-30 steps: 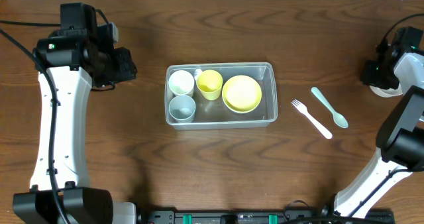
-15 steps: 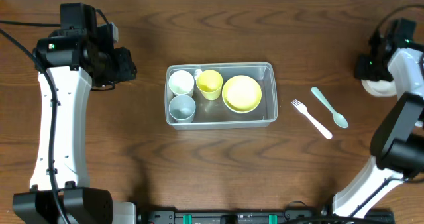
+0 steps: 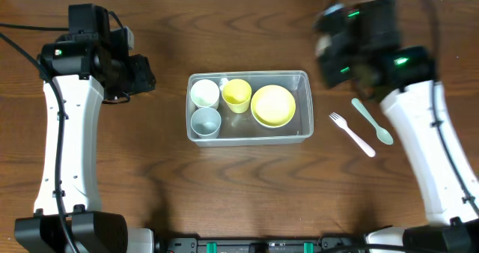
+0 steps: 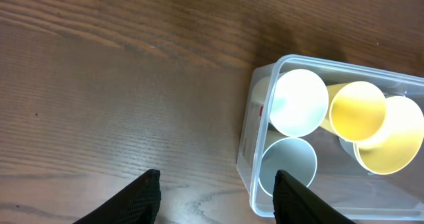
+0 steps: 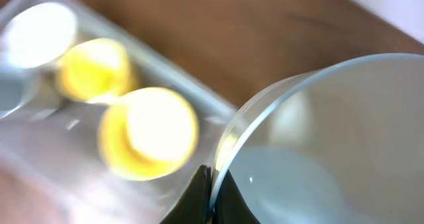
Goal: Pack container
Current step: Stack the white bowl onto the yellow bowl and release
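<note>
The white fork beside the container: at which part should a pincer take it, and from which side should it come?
Probably at the middle of the handle of the fork, from straight above, closing across its narrow width. It lies flat and diagonal on the table, leaving nothing to reach under; the spoon lies close alongside.

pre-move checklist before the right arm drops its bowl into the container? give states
1. Grip: right end effector pinches the pale bowl at its rim. ok.
2. Bare floor in the container: yellow bowl, white cup, yellow cup and grey cup fill most of it; nesting in the yellow bowl looks likeliest. not ok.
3. Clearance: left end effector is open, empty, off the container's left side. ok.
4. Bowl height above the container rim: overhead view is motion-blurred. cannot tell.
5. Cutlery packed: fork and spoon lie on the table, right of the container. not ok.
</note>
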Controlling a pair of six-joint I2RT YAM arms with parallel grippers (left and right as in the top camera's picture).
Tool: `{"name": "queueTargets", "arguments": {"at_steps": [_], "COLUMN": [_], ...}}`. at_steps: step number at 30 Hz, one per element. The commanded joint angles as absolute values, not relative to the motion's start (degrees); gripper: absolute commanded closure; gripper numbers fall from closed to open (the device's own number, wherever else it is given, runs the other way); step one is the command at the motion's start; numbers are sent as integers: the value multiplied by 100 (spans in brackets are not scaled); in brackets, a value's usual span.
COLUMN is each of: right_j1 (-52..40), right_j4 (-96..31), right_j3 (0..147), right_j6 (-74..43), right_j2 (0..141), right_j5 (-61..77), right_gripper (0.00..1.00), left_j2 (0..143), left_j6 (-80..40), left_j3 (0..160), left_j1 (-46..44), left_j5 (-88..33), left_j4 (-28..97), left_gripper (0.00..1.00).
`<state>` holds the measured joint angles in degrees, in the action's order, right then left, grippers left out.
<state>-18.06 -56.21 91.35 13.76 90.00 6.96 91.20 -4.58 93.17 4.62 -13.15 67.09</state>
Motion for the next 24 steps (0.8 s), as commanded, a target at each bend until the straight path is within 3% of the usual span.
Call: {"name": "queueTargets", "arguments": {"at_steps": [1,11,22,24], "right_j1": [-2416,-3332,-3500,-3489], "right_j4": [-5721,-5651,-5666,-5669], "right_j3": [9083,8919,8919,8919], "right_j6": [1474,1160,1114,1114], "right_j2": [9124,9854,10602,10613], "right_j5": [652,521,517,517], "right_gripper": [99,99,98,88], "left_j2": [9139,9139,9139,9139], "left_j6": [-480,-480,-480,-480], "left_j3": [9273,9273,9273,9273], "left_j1": [469,469,471,469], "left_j5": [-1284,-1284,-1282,-1282], "left_j4": [6748,6790,6790,6790], "left_gripper": [44,44,44,44]}}
